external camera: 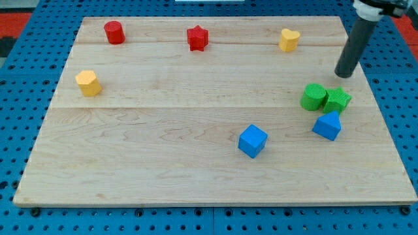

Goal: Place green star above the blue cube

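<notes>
**Lining up behind the green star**

The green star (338, 100) is my landmark. It lies near the board's right edge, touching a green round block (314, 96) on its left side, with a blue pointed block (327, 125) just below it, close enough that I cannot tell whether the two touch. The blue cube (253, 141) sits well apart from the star, down and toward the view's left.

My tip (344, 74) stands just above the star, slightly to its right, apart from it and touching no block. The rod is bare: it carries nothing and has nothing to open or close.

I judge this the approach step; the star is not yet pushed. It must travel left to a spot over the cube, so the next move likely calls for bringing the tip round to the star's right side and pushing leftward. The green round block lies directly in that path and could be swept along. Far from the star, a red star (197, 37), red cylinder (114, 32), yellow heart (289, 40) and yellow block (88, 83) play no part.
</notes>
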Robot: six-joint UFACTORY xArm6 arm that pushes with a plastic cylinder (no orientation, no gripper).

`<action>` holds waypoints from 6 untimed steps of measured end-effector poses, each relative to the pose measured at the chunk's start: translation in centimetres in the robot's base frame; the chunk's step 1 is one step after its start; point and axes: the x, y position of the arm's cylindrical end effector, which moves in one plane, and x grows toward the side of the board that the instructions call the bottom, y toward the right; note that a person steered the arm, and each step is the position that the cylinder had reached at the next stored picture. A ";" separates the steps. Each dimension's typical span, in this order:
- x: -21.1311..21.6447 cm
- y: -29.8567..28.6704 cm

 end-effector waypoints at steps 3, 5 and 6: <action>2.4 3.0; 2.4 3.4; 2.4 2.1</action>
